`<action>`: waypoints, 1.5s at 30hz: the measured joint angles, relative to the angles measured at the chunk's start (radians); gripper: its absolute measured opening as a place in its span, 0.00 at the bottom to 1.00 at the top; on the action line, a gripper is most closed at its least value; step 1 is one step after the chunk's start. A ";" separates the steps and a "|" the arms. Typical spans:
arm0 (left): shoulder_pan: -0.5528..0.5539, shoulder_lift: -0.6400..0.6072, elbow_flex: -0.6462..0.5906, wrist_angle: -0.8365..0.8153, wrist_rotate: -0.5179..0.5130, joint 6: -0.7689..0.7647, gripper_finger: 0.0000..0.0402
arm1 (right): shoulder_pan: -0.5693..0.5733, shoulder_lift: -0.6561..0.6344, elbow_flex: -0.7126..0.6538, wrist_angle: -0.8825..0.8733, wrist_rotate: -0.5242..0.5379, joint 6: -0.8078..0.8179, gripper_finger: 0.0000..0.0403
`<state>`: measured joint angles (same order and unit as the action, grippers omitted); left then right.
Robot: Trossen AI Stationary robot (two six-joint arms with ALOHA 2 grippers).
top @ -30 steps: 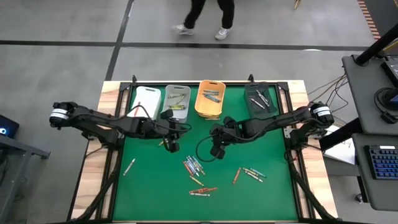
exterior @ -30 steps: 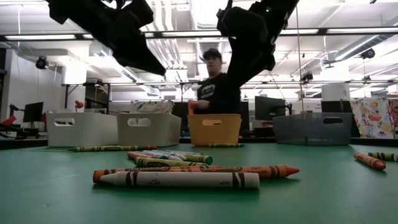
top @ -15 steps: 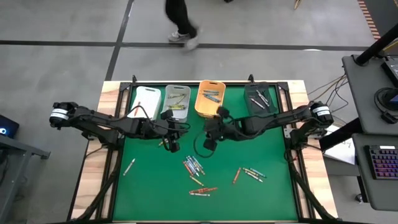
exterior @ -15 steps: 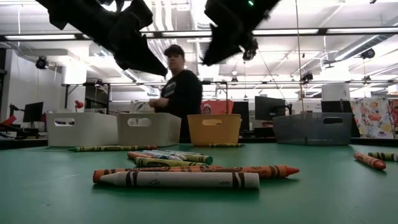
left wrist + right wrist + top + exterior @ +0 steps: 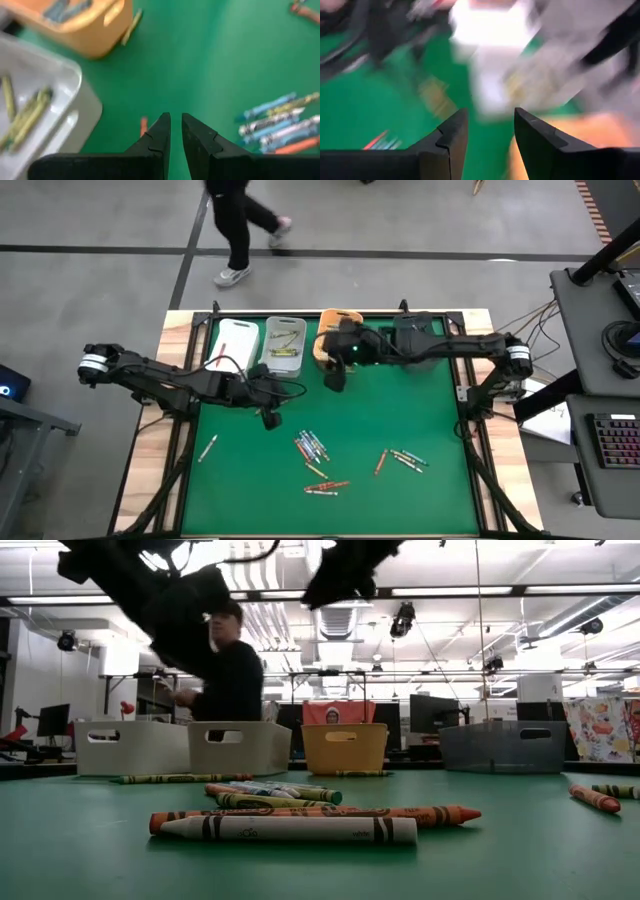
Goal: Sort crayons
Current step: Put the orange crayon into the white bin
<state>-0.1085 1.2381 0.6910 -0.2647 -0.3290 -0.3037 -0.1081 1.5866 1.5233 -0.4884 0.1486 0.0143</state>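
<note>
Crayons lie loose on the green mat: a cluster [image 5: 312, 447] mid-table, a few [image 5: 324, 484] nearer, some [image 5: 400, 458] to the right and one [image 5: 208, 447] at the left. In the low view a white one [image 5: 290, 829] and an orange one [image 5: 320, 813] lie nearest. My left gripper [image 5: 269, 418] [image 5: 175, 131] hovers shut over the mat in front of the grey bin [image 5: 285, 345], with an orange crayon [image 5: 144, 125] lying on the mat beside its fingers. My right gripper [image 5: 335, 375] [image 5: 490, 127] hangs open and empty, high in front of the orange bin [image 5: 337, 338].
A white bin [image 5: 235, 340], the grey and orange bins and a black bin [image 5: 420, 338] stand in a row along the far edge; the grey, orange and black ones hold crayons. A person [image 5: 225, 670] walks behind the table. Bare mat lies at the near left and near right.
My right gripper has risen and swung from mid-table toward the far edge, up to the orange bin, staying open. My left gripper has shifted a little toward the table's left and turned slightly. The person behind the table has walked leftward.
</note>
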 joint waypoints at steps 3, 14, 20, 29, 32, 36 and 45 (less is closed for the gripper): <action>0.000 0.000 0.000 -0.057 0.000 -0.045 0.07 | -0.001 -0.001 0.015 -0.242 -0.221 0.154 0.37; 0.000 -0.001 0.000 0.012 -0.002 0.006 0.07 | 0.223 -0.001 -0.009 -0.661 -0.319 0.494 0.37; 0.001 -0.001 0.000 0.053 -0.003 0.018 0.07 | 0.360 -0.001 -0.036 -0.692 -0.324 0.631 0.37; 0.001 0.000 0.000 0.140 -0.003 0.058 0.07 | 0.541 0.000 -0.122 -0.687 -0.199 0.428 0.37; 0.001 0.001 0.000 0.146 -0.003 0.056 0.07 | 0.581 0.009 -0.158 -0.684 -0.167 0.419 0.37; 0.001 0.001 0.000 0.153 -0.003 0.059 0.07 | 0.619 0.041 -0.183 -0.660 -0.148 0.418 0.37; 0.001 -0.003 0.000 0.169 -0.003 0.085 0.07 | 0.634 0.161 -0.191 -0.492 -0.100 0.209 0.37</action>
<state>-0.1078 1.2347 0.6910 -0.0955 -0.3316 -0.2183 0.5255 1.7476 1.3323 -0.9804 0.0486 0.2235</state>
